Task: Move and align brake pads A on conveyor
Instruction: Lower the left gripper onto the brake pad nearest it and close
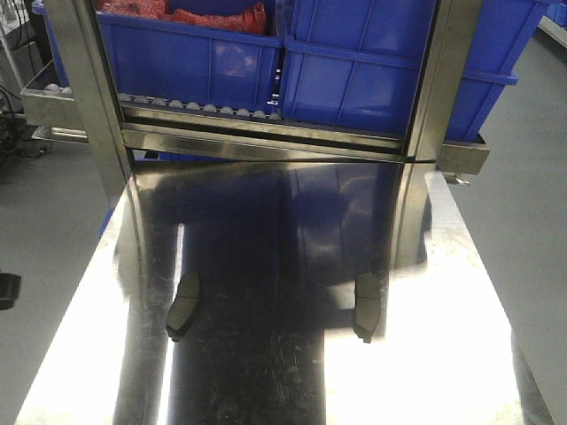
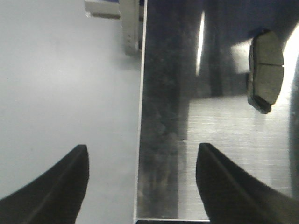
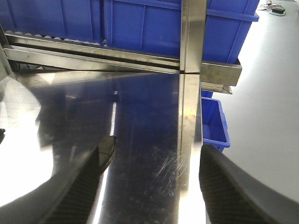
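Straddling side edges of the steel table (image 1: 283, 372), left hand (image 2: 142, 147) and right hand (image 3: 150, 156) gape empty.

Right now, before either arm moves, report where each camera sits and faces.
Front view: on the robot, facing forward and down at the steel table, left brake pad, right brake pad and blue bins; only a bit of the left arm shows.
Left wrist: above the table's left edge, looking down; the open left pincer frames floor, steel and the left brake pad.
Right wrist: low, facing forward toward the bins; the open right pincer frames the right brake pad.
Shared: front and right wrist both see the bins.
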You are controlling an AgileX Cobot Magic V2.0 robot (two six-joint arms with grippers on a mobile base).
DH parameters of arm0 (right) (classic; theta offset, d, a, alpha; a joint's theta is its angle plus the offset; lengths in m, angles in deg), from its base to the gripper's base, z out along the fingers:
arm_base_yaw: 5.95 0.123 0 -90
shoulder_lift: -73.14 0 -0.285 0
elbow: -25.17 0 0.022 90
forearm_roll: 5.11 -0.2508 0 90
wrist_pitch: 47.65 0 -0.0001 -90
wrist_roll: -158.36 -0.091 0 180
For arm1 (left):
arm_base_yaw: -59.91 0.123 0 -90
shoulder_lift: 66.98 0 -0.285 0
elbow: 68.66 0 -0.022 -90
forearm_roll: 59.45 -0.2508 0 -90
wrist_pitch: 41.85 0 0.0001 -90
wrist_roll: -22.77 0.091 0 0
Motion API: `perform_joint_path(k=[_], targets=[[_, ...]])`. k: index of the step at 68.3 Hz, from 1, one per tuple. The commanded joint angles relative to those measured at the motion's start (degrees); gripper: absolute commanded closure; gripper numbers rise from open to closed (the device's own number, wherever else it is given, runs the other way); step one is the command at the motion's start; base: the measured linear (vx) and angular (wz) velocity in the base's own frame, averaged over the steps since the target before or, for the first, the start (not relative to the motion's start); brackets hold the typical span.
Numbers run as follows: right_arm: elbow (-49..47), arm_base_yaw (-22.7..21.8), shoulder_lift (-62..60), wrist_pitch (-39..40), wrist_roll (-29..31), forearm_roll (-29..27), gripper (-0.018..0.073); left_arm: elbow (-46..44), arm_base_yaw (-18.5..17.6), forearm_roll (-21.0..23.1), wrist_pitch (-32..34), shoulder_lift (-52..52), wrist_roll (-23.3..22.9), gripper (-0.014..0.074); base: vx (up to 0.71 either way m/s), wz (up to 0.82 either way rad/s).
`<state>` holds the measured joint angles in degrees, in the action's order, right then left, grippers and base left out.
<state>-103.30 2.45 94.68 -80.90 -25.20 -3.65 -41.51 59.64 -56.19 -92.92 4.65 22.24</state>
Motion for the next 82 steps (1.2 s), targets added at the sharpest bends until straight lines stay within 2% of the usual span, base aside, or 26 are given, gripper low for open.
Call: perform_joint_path(k=[1, 9, 14, 25, 37, 50, 56, 82], targets=[[-1.5, -0.3, 0.5, 4.0, 0.4, 0.4, 0.0106, -3.9, -0.3, 5.8, 2.5, 3.0, 3.6, 0.0136, 0.00, 0.00], [-1.5, -0.3, 0.5, 4.0, 0.4, 0.4, 0.0106, -6.7, -0.8, 11.1, 2.1, 7.1, 7.3, 0.0137, 0.00, 0.00], [-1.5, -0.3, 0.5, 4.0, 0.4, 0.4, 0.0106, -8.8, -2.5, 11.4, 2.0, 9.5, 7.6, 0.0146, 0.00, 0.00], [-1.5, -0.3, 0.5, 4.0, 0.4, 0.4, 0.0106, -13.3, -9.5, 11.1, 2.2, 15.4, 7.4, 0.0169, 0.00, 0.00], [-1.5, -0.3, 0.5, 4.0, 0.4, 0.4, 0.0106, -17.3, -17.2, 6.0, 3.3, 22.2, 2.7, 0.0174, 0.00, 0.00], [-1.5, -0.3, 0.5, 4.0, 0.4, 0.4, 0.0106, -21.6, -23.1, -0.3, 4.4, 28.6, -3.8, 0.0174, 0.00, 0.00], [-1.5, -0.3, 0.5, 4.0, 0.4, 0.4, 0.0106, -23.2, -24.3, -2.3, 4.6, 31.1, -6.1, 0.0174, 0.00, 0.00], [-1.5, -0.3, 0.5, 4.0, 0.4, 0.4, 0.0106, -27.5, -24.9, -2.0, 5.1, 39.6, -10.1, 0.0174, 0.00, 0.00]])
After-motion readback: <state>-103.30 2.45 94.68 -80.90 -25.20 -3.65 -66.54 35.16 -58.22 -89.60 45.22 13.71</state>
